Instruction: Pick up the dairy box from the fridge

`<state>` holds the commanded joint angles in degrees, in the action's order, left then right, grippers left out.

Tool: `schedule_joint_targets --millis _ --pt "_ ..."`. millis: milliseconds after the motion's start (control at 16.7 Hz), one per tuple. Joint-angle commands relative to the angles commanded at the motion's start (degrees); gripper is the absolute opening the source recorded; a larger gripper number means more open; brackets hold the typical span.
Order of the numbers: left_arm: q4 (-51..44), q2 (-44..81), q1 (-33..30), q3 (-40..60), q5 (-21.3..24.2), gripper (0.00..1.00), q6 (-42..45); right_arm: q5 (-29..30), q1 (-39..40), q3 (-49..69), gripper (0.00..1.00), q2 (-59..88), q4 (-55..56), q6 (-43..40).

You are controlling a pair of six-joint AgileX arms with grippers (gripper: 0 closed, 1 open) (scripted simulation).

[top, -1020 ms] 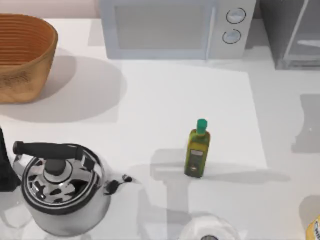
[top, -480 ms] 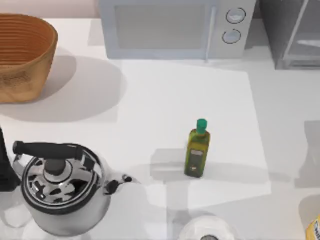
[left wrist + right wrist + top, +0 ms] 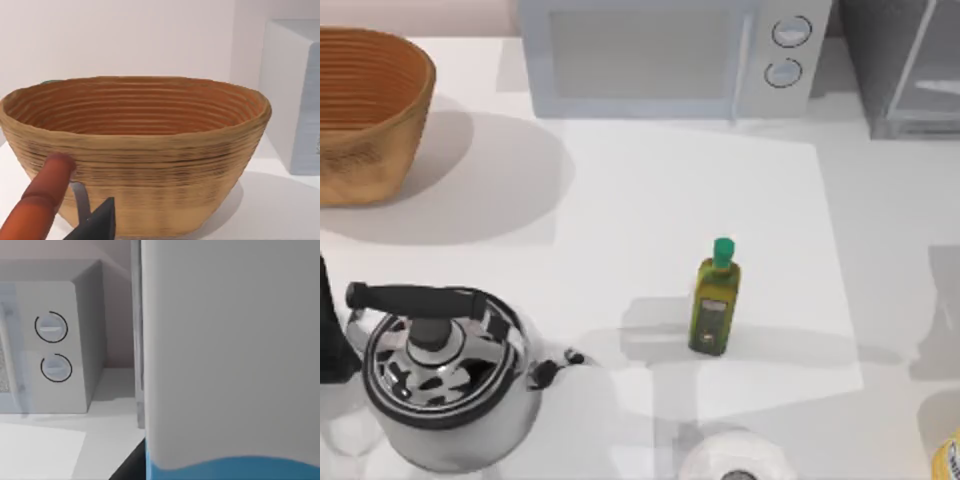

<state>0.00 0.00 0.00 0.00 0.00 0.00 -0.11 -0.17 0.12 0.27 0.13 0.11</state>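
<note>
- Across the top view, from the left side, the wicker basket (image 3: 365,110), the steel kettle (image 3: 440,380), the microwave (image 3: 670,55) and the olive-oil bottle (image 3: 716,298) all stand where they stood a second ago.
- On the right side of the table (image 3: 620,200), one thing differs. The grey shadow (image 3: 945,320) that lay higher up a second ago, nearer the fridge (image 3: 910,70), now lies lower, level with the bottle's base.
- At the left edge, a dark shape (image 3: 332,330) is cut off, and I cannot tell what it is.
- Along the bottom edge, a white round thing (image 3: 735,460) and a yellow thing (image 3: 950,460) in the right corner are each cut off and hard to name.
- At the far right, the fridge runs out of frame, so part of its pale door panel is cut off.
- From the left wrist view, the basket is close. The left gripper (image 3: 97,225) shows as a dark wedge beside a red-orange rod (image 3: 42,200). I cannot tell whether this claw is released or clenched.
- From the right wrist view, the dairy box (image 3: 230,350) is very close: a white face with a light-blue band low down, its top and right side cut off.
- Just beside the box is a grey upright strip (image 3: 138,340), and the microwave's two knobs are farther off.
- Beside the box's lower corner is a dark sliver (image 3: 131,466). I cannot tell whether the right gripper is grasping the box, released or clenched.
</note>
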Motion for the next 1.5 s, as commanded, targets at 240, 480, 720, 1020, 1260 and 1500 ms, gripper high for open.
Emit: schedule_joint_targets --millis 240,480,720,1020,1260,1500 --pt "0.0 0.0 0.0 0.0 0.0 1.0 0.0 -4.63 -0.95 0.54 0.0 5.99 6.13 -0.11" --pt "0.0 0.0 0.0 0.0 0.0 1.0 0.0 -14.38 -3.11 1.44 0.0 21.09 21.44 -0.07" --pt "0.0 0.0 0.0 0.0 0.0 1.0 0.0 -26.45 -5.7 1.83 0.0 42.73 41.43 0.58" --pt "0.0 0.0 0.0 0.0 0.0 1.0 0.0 -40.93 -8.67 2.19 0.0 68.57 64.7 1.71" --pt "0.0 0.0 0.0 0.0 0.0 1.0 0.0 -49.83 -10.46 3.18 0.0 82.07 78.87 1.94" --pt "0.0 0.0 0.0 0.0 0.0 1.0 0.0 -54.1 -11.3 4.03 0.0 88.48 85.86 1.74"
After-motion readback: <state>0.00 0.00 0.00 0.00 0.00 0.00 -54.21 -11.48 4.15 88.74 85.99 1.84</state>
